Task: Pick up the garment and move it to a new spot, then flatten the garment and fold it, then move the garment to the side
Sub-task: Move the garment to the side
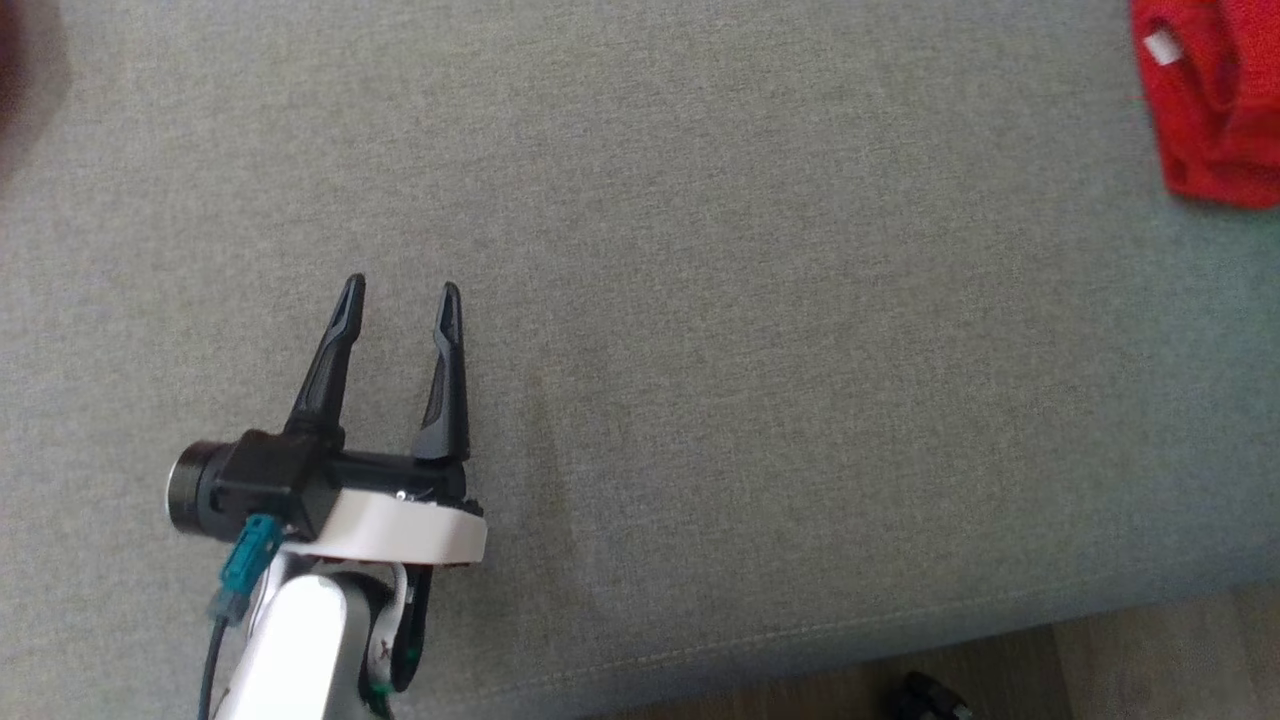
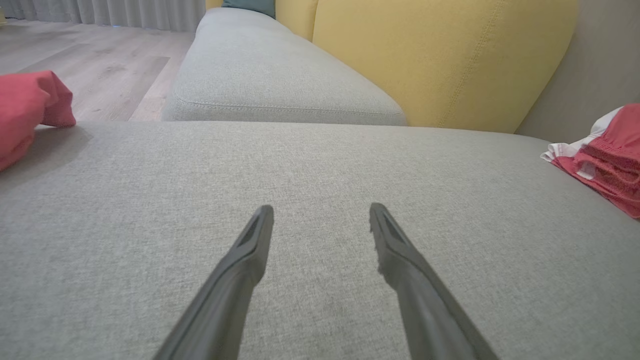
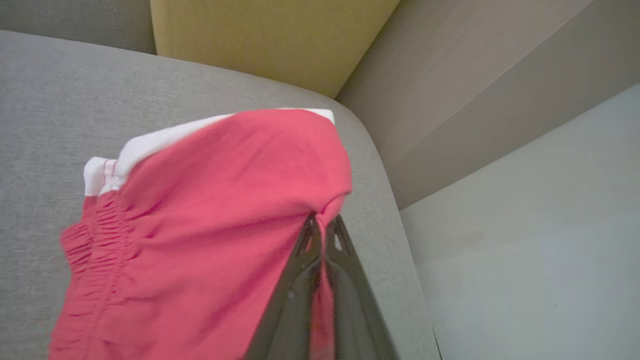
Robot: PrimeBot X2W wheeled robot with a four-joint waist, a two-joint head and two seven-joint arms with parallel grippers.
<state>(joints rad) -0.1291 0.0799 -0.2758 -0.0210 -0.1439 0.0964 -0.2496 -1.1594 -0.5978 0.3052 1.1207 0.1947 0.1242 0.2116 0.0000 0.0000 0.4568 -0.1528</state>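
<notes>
The garment (image 1: 1215, 100) is red with a white label and lies bunched at the far right top of the grey sofa seat (image 1: 750, 350). The right wrist view shows the garment (image 3: 200, 240) from close up, with a white band and a gathered waist. There my right gripper (image 3: 322, 225) is shut, pinching a fold of the red cloth between its fingertips. My left gripper (image 1: 400, 290) is at the lower left, open, with nothing between its fingers, hovering over bare seat far from the garment. In the left wrist view the left gripper (image 2: 321, 209) points across the seat, with the garment (image 2: 605, 155) at the right edge.
Another red cloth (image 2: 25, 110) lies at the seat's left edge. Yellow back cushions (image 2: 440, 55) stand behind the seat, and a second grey seat (image 2: 270, 70) extends beyond. The sofa's front edge and wooden floor (image 1: 1100, 660) run along the lower right. A pale wall (image 3: 525, 225) is beside the sofa's end.
</notes>
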